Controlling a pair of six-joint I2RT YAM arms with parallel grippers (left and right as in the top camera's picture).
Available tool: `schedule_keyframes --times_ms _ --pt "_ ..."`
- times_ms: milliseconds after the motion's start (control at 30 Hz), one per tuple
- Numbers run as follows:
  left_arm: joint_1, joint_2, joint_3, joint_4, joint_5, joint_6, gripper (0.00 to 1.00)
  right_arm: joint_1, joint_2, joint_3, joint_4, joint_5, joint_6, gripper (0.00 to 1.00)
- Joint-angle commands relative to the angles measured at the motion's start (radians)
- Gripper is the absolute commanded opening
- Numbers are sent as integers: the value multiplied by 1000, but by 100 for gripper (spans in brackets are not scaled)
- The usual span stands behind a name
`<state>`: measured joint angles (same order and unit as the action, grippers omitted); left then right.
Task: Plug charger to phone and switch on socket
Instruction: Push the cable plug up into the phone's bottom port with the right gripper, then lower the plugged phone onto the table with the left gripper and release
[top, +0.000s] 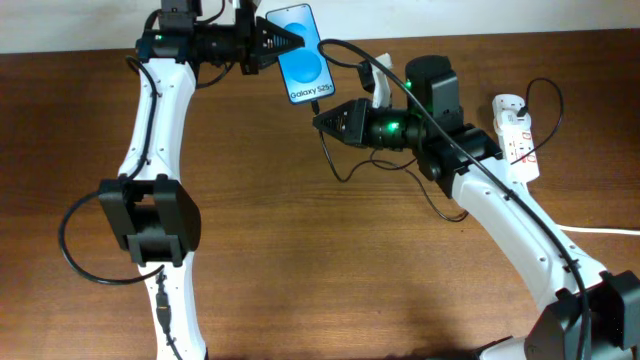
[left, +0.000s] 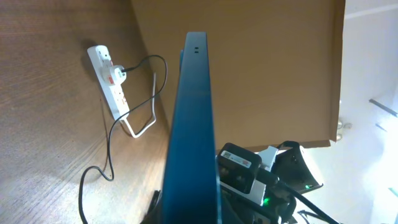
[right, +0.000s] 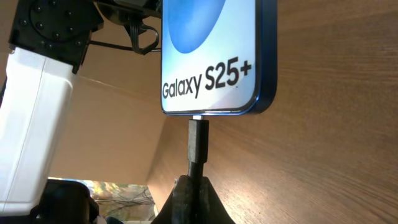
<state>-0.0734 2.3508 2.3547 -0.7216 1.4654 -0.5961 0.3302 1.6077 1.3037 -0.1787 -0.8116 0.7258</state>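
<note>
The phone (top: 303, 52), blue screen with "Galaxy S25+" text, is held above the table's far edge by my left gripper (top: 281, 42), which is shut on its upper end. In the left wrist view the phone (left: 191, 118) shows edge-on. My right gripper (top: 322, 119) is shut on the charger's black plug (right: 198, 143), whose tip touches the port in the phone's bottom edge (right: 211, 113). The charger cable (top: 345, 165) runs back to the white socket (top: 514, 135) at the right. The socket also shows in the left wrist view (left: 111, 79).
A thick white cord (top: 600, 230) leaves the socket toward the right edge. The left arm's black cable (top: 90, 270) loops over the table at the left. A wall lies just behind the table's far edge.
</note>
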Motion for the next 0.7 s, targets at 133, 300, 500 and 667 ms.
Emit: schedule_keyframes --times_ms 133,300,500,667 --pt "-36 -4 16 -20 106 7 0 -32 3 15 45 75 -14 5" --pt "0 -4 16 -20 107 6 0 -29 3 15 -10 2 -15 15" --pt "37 -4 16 -21 34 111 0 -35 3 15 -37 -12 -23 100" --pt "37 -4 15 -242 -272 327 0 -89 3 15 -242 55 -108 99"
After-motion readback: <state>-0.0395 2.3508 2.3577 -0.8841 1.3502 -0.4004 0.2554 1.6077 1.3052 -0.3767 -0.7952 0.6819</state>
